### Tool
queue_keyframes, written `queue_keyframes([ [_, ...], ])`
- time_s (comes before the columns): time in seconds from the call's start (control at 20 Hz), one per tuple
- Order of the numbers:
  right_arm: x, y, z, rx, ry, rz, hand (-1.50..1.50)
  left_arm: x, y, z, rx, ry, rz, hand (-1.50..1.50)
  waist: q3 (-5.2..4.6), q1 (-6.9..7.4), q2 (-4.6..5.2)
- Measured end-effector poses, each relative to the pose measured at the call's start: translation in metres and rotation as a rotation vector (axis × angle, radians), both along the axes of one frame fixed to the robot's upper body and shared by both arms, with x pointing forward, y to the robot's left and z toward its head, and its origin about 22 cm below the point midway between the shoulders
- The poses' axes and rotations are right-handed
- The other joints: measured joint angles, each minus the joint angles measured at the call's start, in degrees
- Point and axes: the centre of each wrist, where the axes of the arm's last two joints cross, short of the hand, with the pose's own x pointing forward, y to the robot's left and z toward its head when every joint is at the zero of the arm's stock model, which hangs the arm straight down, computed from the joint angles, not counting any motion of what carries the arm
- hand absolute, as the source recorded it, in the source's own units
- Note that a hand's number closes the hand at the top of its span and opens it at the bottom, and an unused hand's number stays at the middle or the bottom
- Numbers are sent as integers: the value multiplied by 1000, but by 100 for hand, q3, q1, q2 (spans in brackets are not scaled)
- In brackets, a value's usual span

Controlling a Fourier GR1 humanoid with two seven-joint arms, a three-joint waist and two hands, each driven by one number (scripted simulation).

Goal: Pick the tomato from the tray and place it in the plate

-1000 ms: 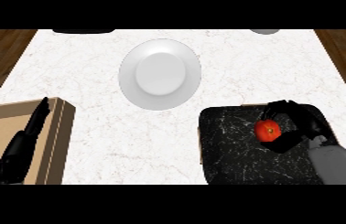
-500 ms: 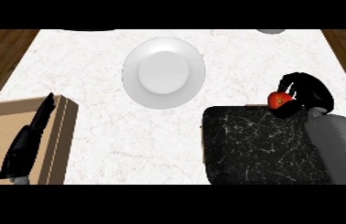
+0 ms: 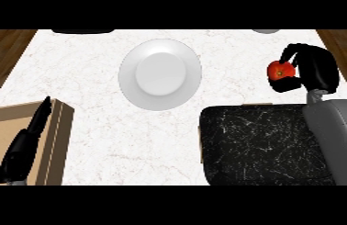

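A red tomato [image 3: 280,70] is held in my right hand [image 3: 313,70], whose black fingers and thumb curl round it. Hand and tomato hover beyond the far edge of the dark marbled tray [image 3: 264,146], at the right of the counter. The white plate [image 3: 160,74] lies to the left of the tomato, near the counter's middle, with nothing on it. My left hand [image 3: 27,143] rests at the lower left with straight fingers pointing up, over an open box.
A tan open box stands at the left edge under my left hand. A dark object [image 3: 82,31] and a grey one [image 3: 266,31] peek in at the counter's far edge. White marble counter [image 3: 122,141] spreads between box and tray.
My right hand has lifted the tomato off the tray and carried it farther away and up, past the tray's far edge. The left hand has stayed where it was.
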Motion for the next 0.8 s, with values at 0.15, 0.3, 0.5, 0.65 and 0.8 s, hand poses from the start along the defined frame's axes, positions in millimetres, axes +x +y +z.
queue_keyframes([
  [0.15, -2, 24, 23, 38, -98, 107, 150, -1, 3, -3, -5, 2, 7, 0, 5, -29, -12],
  [0.3, -8, 46, 45, 83, -139, 210, 150, -3, 2, -4, 0, -8, 6, 0, 15, -38, -22],
  [0.5, -15, 82, 63, 117, -165, 307, 150, -2, 4, -2, -5, 0, 1, 0, 10, -19, -10],
  [0.65, -16, 110, 74, 148, -163, 359, 150, -2, 2, -3, -1, -6, -1, 0, 13, 5, -5],
  [0.8, -12, 140, 82, 178, -156, 387, 150, -2, -3, -2, 4, -15, -8, 0, 20, 28, 1],
])
